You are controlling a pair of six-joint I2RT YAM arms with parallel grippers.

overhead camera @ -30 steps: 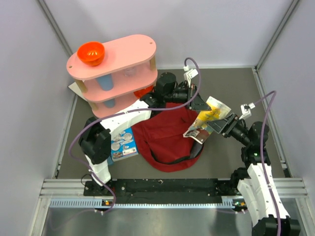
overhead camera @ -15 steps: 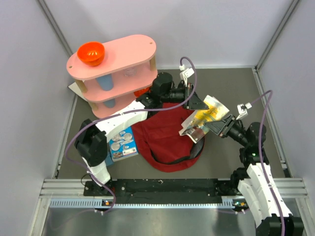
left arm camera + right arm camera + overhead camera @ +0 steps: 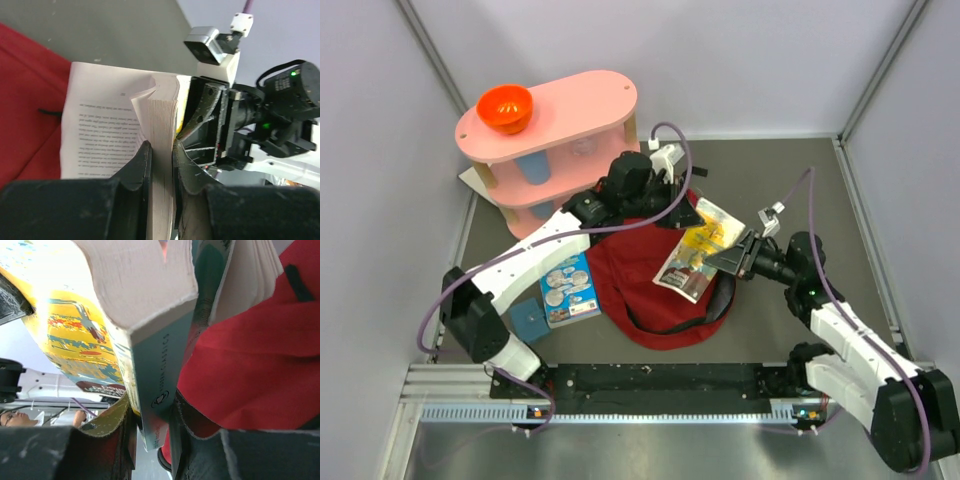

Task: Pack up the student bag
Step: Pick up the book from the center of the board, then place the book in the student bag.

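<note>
Dark red bag (image 3: 628,285), yellow-covered book (image 3: 700,245)

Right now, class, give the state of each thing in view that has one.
student bag: slumped on table
paperback: held over bag, pages splayed
left gripper: shut on paperback pages
right gripper: shut on paperback
picture book: closed, flat beside bag
orange bowl: upright atop pink shelf

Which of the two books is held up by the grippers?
The yellow paperback, clamped by the left gripper and right gripper above the student bag. The blue book lies flat on the table beside the bag, untouched.
</note>
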